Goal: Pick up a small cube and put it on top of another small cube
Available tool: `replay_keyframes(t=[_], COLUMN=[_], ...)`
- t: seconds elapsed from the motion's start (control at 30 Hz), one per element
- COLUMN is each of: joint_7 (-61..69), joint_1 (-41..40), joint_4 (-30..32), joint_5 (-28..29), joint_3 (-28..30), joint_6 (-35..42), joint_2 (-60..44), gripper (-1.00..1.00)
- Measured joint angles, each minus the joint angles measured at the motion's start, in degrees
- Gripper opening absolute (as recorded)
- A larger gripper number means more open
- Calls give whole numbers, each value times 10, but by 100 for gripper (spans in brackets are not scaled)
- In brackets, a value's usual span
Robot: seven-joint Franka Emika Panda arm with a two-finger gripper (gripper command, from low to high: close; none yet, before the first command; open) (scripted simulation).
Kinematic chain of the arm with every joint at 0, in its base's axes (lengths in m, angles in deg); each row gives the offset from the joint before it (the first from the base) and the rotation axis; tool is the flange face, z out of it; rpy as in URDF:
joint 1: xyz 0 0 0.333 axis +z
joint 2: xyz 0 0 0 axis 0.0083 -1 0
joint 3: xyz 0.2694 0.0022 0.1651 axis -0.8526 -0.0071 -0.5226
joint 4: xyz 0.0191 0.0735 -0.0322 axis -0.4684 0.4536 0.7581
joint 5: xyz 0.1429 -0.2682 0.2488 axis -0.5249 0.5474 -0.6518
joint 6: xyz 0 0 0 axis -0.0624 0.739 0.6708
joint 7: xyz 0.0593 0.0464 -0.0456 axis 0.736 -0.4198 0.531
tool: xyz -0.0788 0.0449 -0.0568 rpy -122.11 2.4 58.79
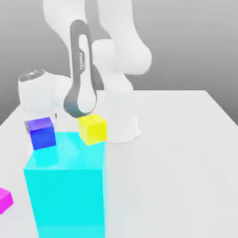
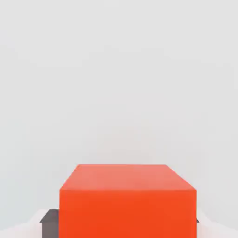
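Small cubes, four: red cube (image 2: pixel 128 200), blue-purple cube (image 1: pixel 42 132), yellow cube (image 1: pixel 92 128), magenta cube (image 1: pixel 4 200). Large cyan block (image 1: pixel 65 186), one, under the blue-purple and yellow cubes.

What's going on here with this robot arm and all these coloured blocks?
A white Franka arm is working on a white table. In the hand view its tool is shut on a small red cube, with dark finger pads at the cube's sides. In the exterior view, a big cyan block stands in front, with a blue-purple cube and a yellow cube on top and a magenta block nearby.
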Motion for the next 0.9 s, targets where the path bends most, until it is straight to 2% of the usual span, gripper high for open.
replay_keyframes(t=[0.2,0.73,0.8,0.9], joint_7=[-17,84,106,115], joint_1=[-8,90,115,123], joint_4=[-80,-326,-319,-278], joint_5=[16,7,1,-1], joint_3=[43,-30,-51,-62], joint_6=[131,526,528,471], joint_2=[29,184,204,192], gripper=[-100,-100,-100,-100])
